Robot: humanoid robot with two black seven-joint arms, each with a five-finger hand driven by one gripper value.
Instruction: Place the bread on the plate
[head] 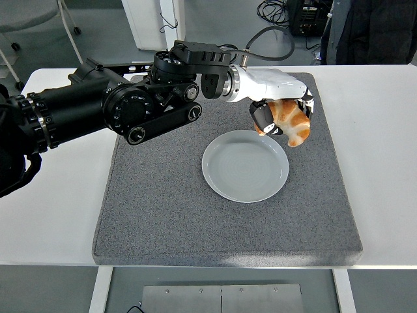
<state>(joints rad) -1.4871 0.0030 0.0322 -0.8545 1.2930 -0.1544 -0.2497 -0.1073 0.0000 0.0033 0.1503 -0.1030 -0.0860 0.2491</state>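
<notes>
Bright, even overhead light, soft faint shadows, sharp focus throughout.

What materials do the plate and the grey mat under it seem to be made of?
The plate: probably glazed ceramic or melamine; pale grey-blue, smooth, with a soft sheen and faint concentric rings. The mat: likely felt or foam-backed fabric; speckled dark grey, matte, with a thick, soft-looking edge.

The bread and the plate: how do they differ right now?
The bread is golden-brown, curved and lumpy; the plate is pale, round and flat. The bread is held in the air by the left hand, while the plate lies empty on the grey mat. The bread looks smaller than the plate.
</notes>
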